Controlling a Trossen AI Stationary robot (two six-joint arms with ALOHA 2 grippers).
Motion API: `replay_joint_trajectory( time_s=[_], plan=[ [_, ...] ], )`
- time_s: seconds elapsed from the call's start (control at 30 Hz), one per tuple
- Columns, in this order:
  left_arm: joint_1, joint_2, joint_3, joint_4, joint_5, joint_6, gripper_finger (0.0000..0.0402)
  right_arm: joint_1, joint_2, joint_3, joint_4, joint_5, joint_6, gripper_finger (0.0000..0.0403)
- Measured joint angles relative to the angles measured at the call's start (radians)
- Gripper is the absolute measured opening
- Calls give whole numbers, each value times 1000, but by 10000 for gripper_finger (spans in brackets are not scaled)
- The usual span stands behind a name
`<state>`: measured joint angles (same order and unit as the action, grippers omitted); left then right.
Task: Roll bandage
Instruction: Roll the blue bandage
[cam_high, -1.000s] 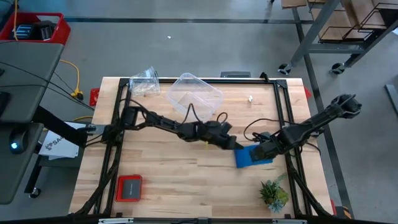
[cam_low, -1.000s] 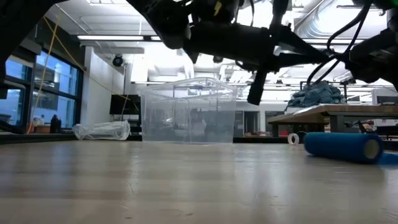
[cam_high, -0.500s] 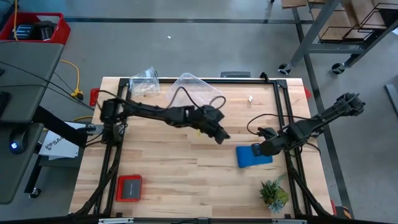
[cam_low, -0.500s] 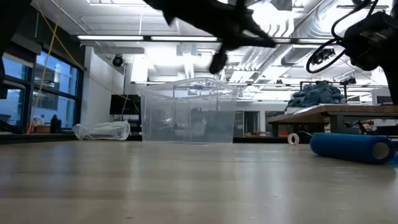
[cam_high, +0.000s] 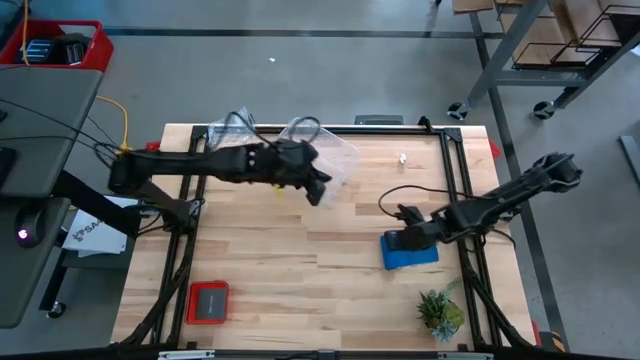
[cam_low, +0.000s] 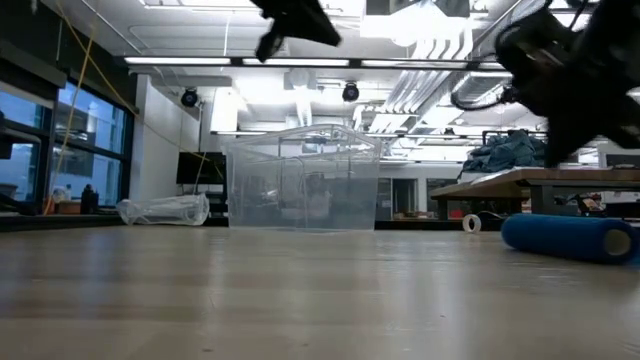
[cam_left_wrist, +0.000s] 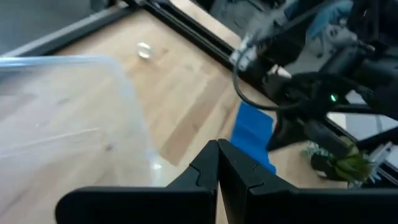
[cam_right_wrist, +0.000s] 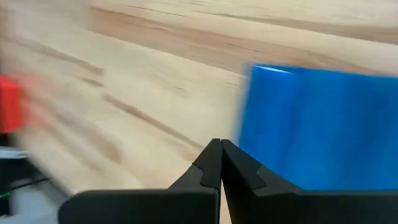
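The left gripper (cam_high: 318, 190) was raised above the bench (cam_high: 300, 260), its fingers pressed together and holding nothing. Directly beneath and behind it stood the clear plastic tub (cam_high: 320, 150); a crumpled clear bag (cam_high: 232, 128) lay to the left of the tub, at the bench's far edge. A red-framed flat item (cam_high: 208, 303) sat at the near edge, well apart from both grippers.

The bandage (cam_high: 408, 250) lay on the bench well to the right of the left gripper. In the low view it read as a compact blue roll (cam_low: 566, 238) lying on its side, with what looked like a flat remainder beside it. The right gripper (cam_high: 403, 222) stood directly at the bandage's far edge, fingers closed together and clamped on nothing; whether it touched the fabric could not be determined. A small green plant (cam_high: 440, 310) stood near the bandage, towards the near right corner.

Assessment: rolling appeared well advanced. To finish well, the right gripper should bear lightly and evenly along the roll's length and push square to its axis, so the layers stay aligned rather than coning. The left gripper should steady any loose end. The plant should be kept clear of.
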<state>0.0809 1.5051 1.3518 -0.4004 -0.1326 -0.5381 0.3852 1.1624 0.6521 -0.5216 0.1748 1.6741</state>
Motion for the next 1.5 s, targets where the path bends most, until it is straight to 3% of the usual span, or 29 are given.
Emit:
replay_joint_trajectory(
  time_s=[0.1,0.3,0.6,0.87,1.27,1.5],
  plan=[
    [1,-71,-66,3,-51,-8,0,-36,44,0,87,-28,-44,0],
    [1,-145,-160,8,-77,-62,0,-87,146,0,92,-108,-82,0],
    [-3,-140,-214,29,-76,-112,0,-104,192,0,231,-124,-105,0],
    [-3,-135,-214,67,-77,-107,0,-104,282,-1,243,-187,-101,0],
    [-3,-135,-214,62,-87,-103,0,-103,229,-1,114,-212,-104,0],
    [-3,-135,-214,62,-103,-93,0,-103,175,2,-66,-227,-107,0]
  ],
)
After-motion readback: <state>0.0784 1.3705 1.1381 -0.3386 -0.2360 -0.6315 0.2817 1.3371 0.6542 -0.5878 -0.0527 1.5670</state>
